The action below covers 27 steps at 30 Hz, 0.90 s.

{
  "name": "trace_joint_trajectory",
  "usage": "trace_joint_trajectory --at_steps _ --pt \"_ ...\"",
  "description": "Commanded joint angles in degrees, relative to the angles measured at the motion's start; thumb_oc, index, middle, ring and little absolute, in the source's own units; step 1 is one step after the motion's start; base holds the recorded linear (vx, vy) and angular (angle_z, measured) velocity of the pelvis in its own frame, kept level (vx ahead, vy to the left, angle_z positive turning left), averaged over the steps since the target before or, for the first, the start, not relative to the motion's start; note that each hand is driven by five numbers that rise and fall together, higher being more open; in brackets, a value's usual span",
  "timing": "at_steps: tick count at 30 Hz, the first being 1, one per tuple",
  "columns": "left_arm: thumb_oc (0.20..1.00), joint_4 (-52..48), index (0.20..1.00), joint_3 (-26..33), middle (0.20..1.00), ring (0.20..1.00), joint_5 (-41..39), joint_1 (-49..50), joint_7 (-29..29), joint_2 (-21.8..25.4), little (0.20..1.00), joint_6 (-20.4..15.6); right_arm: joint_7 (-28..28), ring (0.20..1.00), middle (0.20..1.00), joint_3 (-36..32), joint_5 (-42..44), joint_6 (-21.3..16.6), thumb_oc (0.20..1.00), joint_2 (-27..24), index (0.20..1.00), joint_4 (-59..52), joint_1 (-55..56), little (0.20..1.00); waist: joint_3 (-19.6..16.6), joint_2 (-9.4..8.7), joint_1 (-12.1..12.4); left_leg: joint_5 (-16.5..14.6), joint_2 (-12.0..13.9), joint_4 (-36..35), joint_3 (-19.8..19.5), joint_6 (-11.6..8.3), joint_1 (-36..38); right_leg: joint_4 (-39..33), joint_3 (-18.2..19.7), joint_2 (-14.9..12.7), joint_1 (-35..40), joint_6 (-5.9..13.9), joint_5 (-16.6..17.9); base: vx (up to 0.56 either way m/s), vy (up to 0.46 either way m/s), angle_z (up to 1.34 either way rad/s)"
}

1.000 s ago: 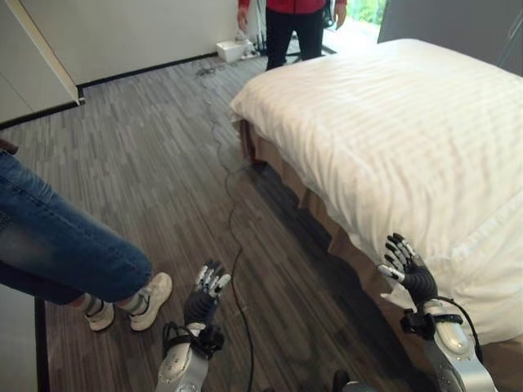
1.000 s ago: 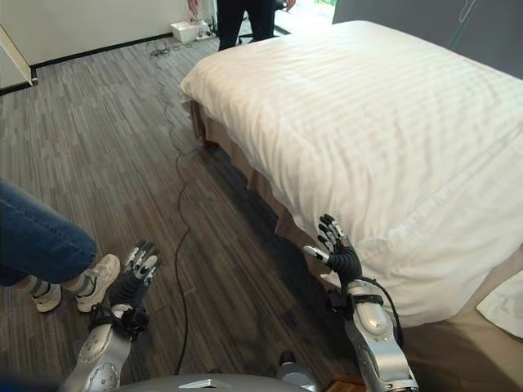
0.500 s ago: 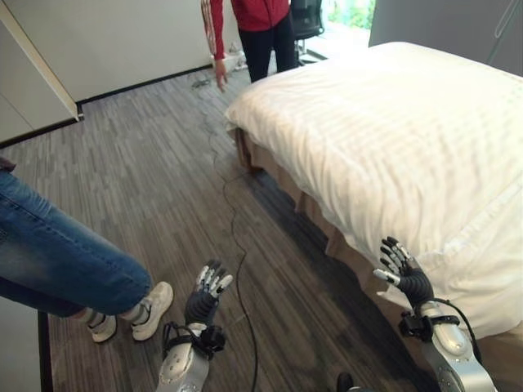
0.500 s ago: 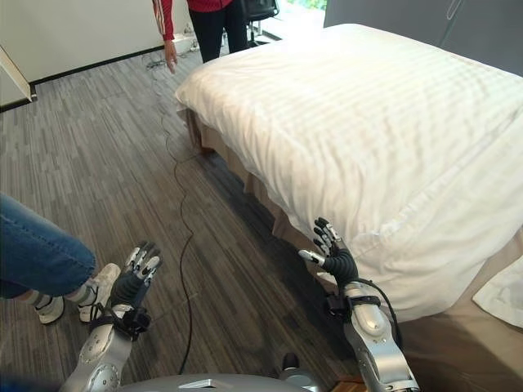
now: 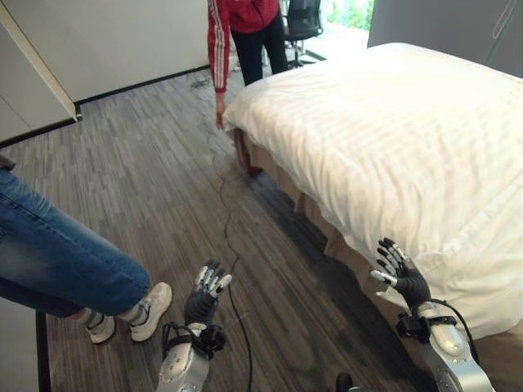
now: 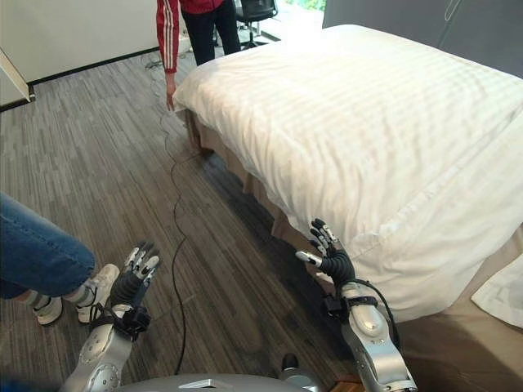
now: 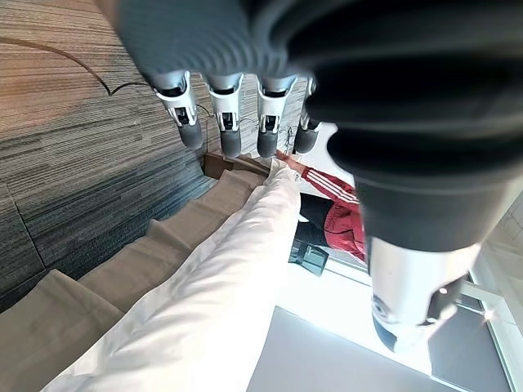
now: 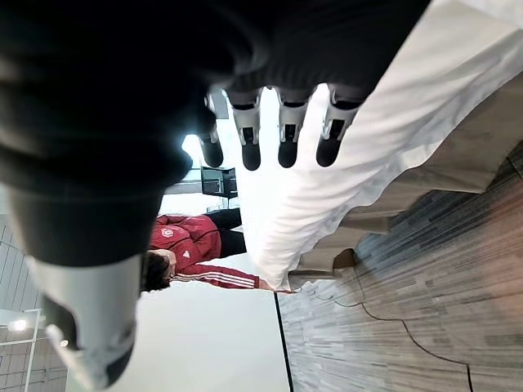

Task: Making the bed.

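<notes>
Since half a second ago the person in the red jacket (image 5: 242, 33) has stepped closer to the bed's far corner and now bends with one hand (image 5: 219, 120) hanging just beside the white duvet (image 5: 392, 139); my own view has barely shifted. On my left I see another person's jeans-clad leg (image 5: 57, 261) and white sneakers (image 5: 135, 309) planted near my left hand (image 5: 206, 296), and a thin dark cable (image 5: 225, 220) trails along the floor between that hand and the bed. My left hand hovers above the floor with its fingers straight and spread, holding nothing. My right hand (image 6: 328, 256) is raised just beside the duvet's near edge, fingers likewise straight and fanned, palm empty; I cannot tell whether it touches the cloth. That duvet covers the mattress and hangs over the tan bed skirt (image 5: 286, 184) along the side facing me. Underfoot is grey wood-pattern flooring (image 5: 147, 188), with a pale wall (image 5: 114, 41) beyond and an office chair (image 5: 302, 20) near the bright window.
</notes>
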Motion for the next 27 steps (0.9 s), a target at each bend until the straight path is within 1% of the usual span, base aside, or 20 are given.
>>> trace_joint_trajectory --at_steps 1,22,27 --pt "1.0 -1.7 1.0 0.7 1.0 1.0 0.5 -1.9 -0.1 2.0 1.0 -2.6 -0.6 1.0 1.0 -0.4 -1.2 -2.7 1.0 0.6 1.0 -1.1 -4.0 1.0 -0.6 -1.7 -0.5 -1.6 1.0 0.4 -4.8 -0.69 0.8 3.7 3.1 -1.5 1.8 3.24 -4.9 0.0 0.0 0.0" --pt "1.0 -0.6 1.0 0.1 1.0 1.0 0.3 -2.0 0.2 1.8 1.0 -2.9 -0.5 1.0 1.0 0.5 -1.3 -2.6 1.0 0.7 1.0 0.0 -3.5 1.0 -1.0 -1.7 -0.6 -1.9 0.8 0.3 -4.8 -0.6 1.4 3.0 3.6 -1.6 2.7 3.45 -4.7 0.0 0.0 0.0" --pt "1.0 -0.5 1.0 -0.2 1.0 1.0 0.2 -2.2 0.2 1.7 1.0 -3.0 -0.4 1.0 1.0 0.4 -0.1 -3.0 1.0 1.1 1.0 0.2 -3.6 1.0 -1.0 -1.68 -0.6 -1.9 0.8 0.3 -4.8 -0.58 1.4 2.8 3.6 -1.6 3.0 3.45 -4.7 0.0 0.0 0.0"
